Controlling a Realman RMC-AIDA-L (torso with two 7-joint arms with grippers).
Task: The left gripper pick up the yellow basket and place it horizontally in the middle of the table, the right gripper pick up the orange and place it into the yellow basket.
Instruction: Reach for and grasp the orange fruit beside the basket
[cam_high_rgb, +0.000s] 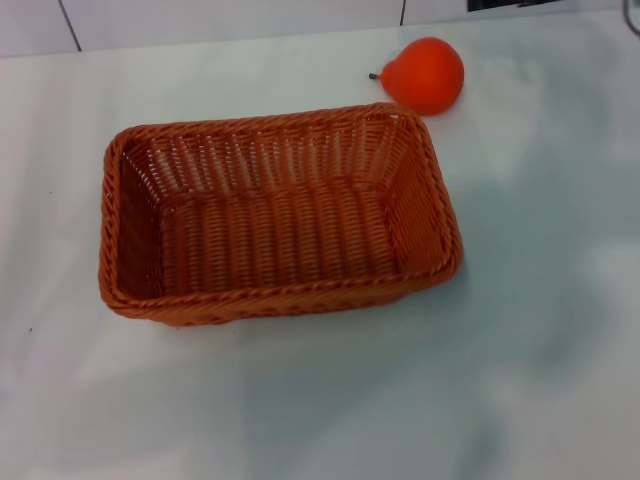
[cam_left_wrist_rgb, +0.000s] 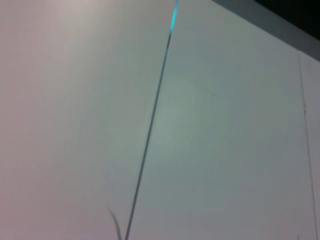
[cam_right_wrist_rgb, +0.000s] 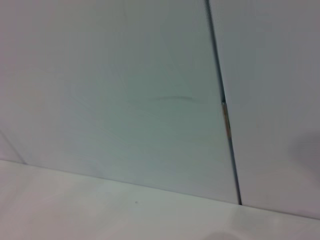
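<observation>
Two task things sit before us on the white table (cam_high_rgb: 540, 330) in the head view. We see the basket (cam_high_rgb: 275, 215), an orange-brown woven wicker tray with a braided rim and rounded corners, lying flat near the table's middle with its long side running roughly left to right, turned slightly askew. Its opening faces up and we see only the woven floor inside. We find the orange (cam_high_rgb: 427, 74) outside the basket, resting on the table just beyond the basket's far right corner, close to the rim though we cannot tell whether they touch. Its short dark stem points toward the left.

Neither gripper shows in any view, so we cannot tell whether their fingers are apart or together. From the left wrist view we get only pale wall panels crossed by a thin dark seam (cam_left_wrist_rgb: 150, 125), with a cyan glint at the seam's upper end. From the right wrist view we get a similar pale wall with another dark seam (cam_right_wrist_rgb: 222, 105), meeting a white surface below.
</observation>
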